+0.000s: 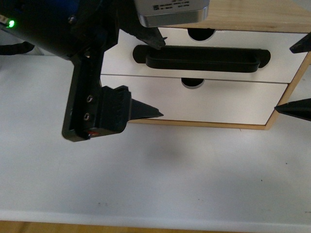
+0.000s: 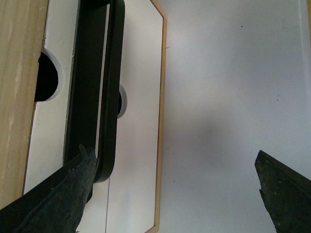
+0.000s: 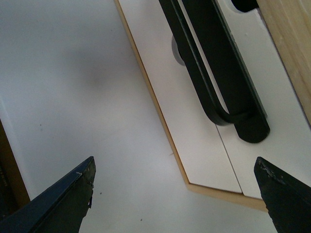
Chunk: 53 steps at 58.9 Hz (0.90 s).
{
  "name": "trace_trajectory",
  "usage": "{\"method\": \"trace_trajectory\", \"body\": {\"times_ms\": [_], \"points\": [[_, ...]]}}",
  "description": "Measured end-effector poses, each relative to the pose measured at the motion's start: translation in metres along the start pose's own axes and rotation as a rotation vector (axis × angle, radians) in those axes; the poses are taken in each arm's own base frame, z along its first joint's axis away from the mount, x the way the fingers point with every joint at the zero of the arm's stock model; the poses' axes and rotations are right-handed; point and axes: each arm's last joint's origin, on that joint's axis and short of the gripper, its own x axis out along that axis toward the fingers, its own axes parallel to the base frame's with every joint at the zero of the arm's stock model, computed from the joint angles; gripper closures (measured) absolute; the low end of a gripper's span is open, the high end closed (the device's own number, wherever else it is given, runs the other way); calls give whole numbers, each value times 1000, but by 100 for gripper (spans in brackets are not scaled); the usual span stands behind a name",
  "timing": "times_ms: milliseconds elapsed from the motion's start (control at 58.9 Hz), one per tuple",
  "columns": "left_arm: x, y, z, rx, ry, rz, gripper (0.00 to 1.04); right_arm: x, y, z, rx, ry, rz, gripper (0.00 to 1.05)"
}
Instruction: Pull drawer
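The drawer is the upper one of a small wooden cabinet, white-fronted, with a long black bar handle and a half-round notch in its top edge. It looks shut, flush with the front below. My left gripper is open in front of the cabinet's left part. One of its fingers sits at the end of the handle, and the other hangs before the lower front. My right gripper is open at the cabinet's right corner, spanning both fronts, clear of the handle.
Under the drawer is a plain white drawer front with only a notch. The cabinet stands on a white table, whose front edge runs near the bottom of the front view. The left arm's black body covers the cabinet's left side.
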Motion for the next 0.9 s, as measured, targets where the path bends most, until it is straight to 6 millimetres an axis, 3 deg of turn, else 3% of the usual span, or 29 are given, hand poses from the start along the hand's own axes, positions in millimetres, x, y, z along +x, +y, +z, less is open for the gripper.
{"method": "trace_trajectory", "body": {"times_ms": [442,662,900], "points": [[27,17,-8,4,53,-28,6,30,-12,17,-44,-36,54,9],[34,28,-16,-4,69,-18,6,47,-16,18,-46,-35,77,9],[42,27,-24,5,91,-28,6,67,-18,16,-19,-67,80,9]]}}
